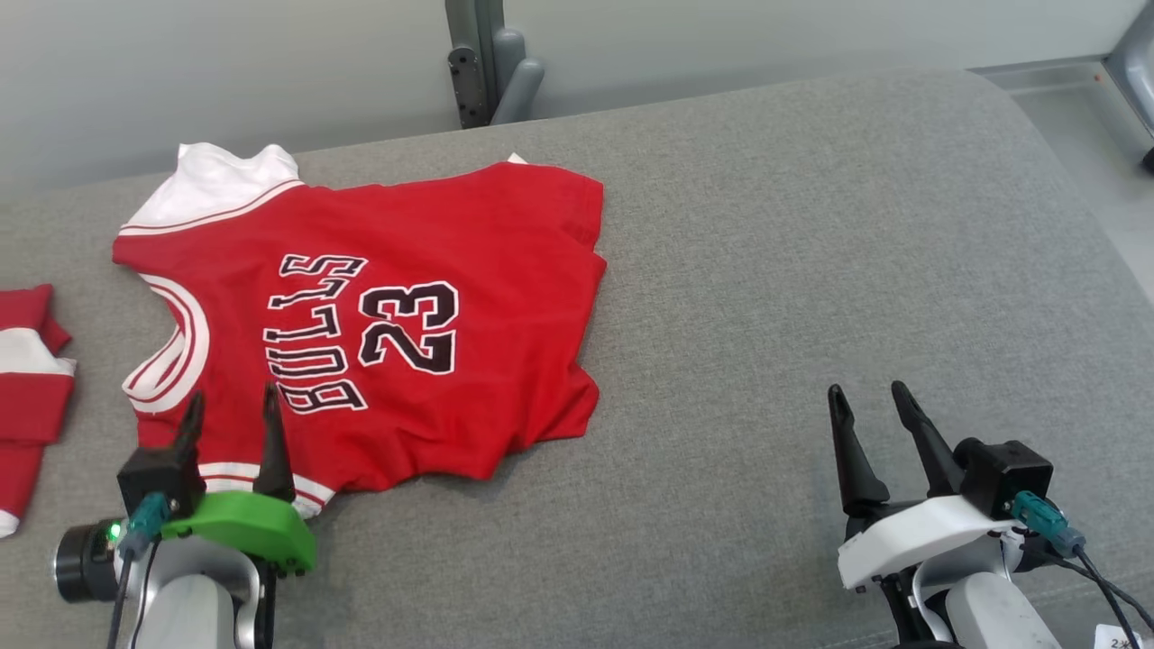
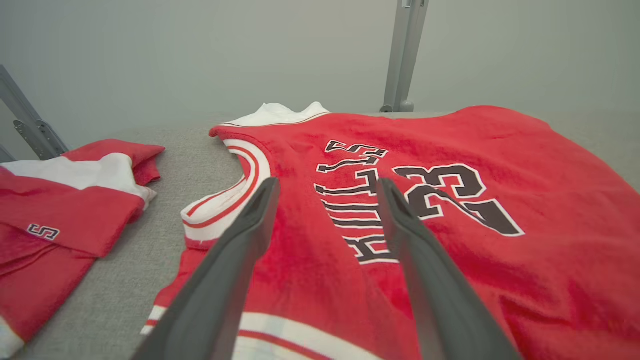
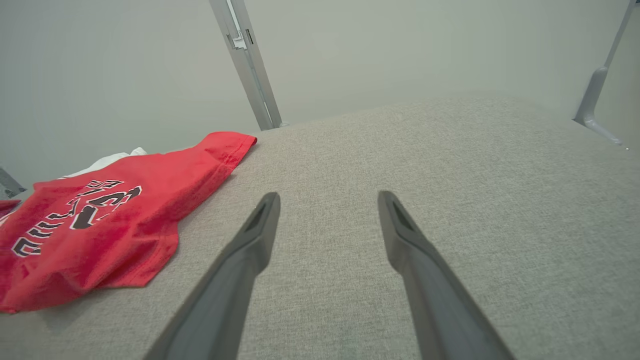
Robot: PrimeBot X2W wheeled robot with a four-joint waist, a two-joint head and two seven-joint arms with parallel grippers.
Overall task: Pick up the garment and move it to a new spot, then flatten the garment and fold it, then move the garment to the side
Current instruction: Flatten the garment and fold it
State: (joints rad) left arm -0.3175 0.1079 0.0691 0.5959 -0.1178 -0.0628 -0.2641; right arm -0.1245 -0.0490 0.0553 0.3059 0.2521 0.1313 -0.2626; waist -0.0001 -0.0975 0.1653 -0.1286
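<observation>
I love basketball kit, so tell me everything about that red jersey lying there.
The red jersey is sleeveless, soft-looking fabric, with white-and-red trim at neck and armholes and black BULLS and 23 outlined in white. It lies spread print-up on the grey cushion, neck toward the robot's left, its hem rumpled. The open left end effector stands over its near edge; contact is unclear.

Red jersey (image 1: 451,270) with white trim, black lettering, grey fabric surface (image 1: 811,270), red-and-white folded garment (image 1: 27,379)
</observation>
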